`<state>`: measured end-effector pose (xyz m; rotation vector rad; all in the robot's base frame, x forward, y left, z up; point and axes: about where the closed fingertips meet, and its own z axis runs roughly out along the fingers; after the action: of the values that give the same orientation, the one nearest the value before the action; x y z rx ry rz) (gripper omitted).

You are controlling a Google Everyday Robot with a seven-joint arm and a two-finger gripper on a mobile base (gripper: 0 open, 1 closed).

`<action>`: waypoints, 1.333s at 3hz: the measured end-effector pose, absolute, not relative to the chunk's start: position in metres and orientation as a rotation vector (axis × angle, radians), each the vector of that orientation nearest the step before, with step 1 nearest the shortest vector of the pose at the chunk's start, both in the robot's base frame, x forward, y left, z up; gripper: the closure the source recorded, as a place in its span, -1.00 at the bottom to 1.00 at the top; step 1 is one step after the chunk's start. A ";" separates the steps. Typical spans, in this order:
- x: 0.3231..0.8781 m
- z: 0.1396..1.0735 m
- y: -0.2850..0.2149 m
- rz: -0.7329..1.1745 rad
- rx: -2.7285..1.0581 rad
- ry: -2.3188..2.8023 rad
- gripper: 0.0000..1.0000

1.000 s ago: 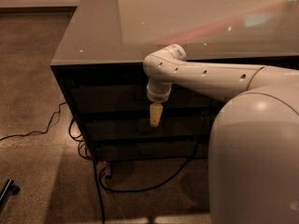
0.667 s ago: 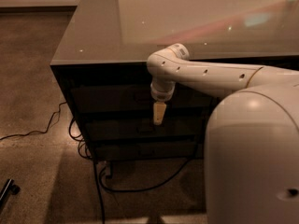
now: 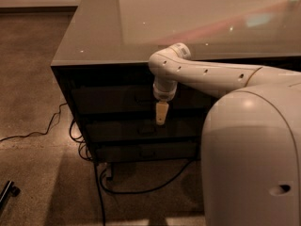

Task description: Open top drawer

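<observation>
The top drawer (image 3: 113,99) is the uppermost dark front under the glossy tabletop, with a small pull (image 3: 141,98) near its centre. It sits flush with the cabinet face, and no tray shows. My gripper (image 3: 161,113) hangs pointing down from the white arm (image 3: 211,74), in front of the cabinet. Its beige tip is at the lower edge of the top drawer front, just right of the pull. I cannot tell if it touches the drawer.
Two slimmer drawer fronts (image 3: 136,131) lie below the top one. The grey tabletop (image 3: 141,27) overhangs them. Black cables (image 3: 101,182) trail on the floor under the cabinet. My white body (image 3: 254,159) fills the lower right. A dark object (image 3: 7,192) lies at the lower left.
The arm and gripper have shifted slightly right in front of the drawers. The drawer fronts have not moved.
</observation>
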<state>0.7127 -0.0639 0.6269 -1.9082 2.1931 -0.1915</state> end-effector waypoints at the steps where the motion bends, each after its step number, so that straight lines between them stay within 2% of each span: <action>1: 0.715 0.626 -0.064 -0.193 -1.929 2.193 -0.63; 4: 0.707 0.647 -0.071 -0.202 -1.935 2.207 0.76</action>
<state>0.7071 -0.0706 0.6470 -1.9354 2.2072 -0.2022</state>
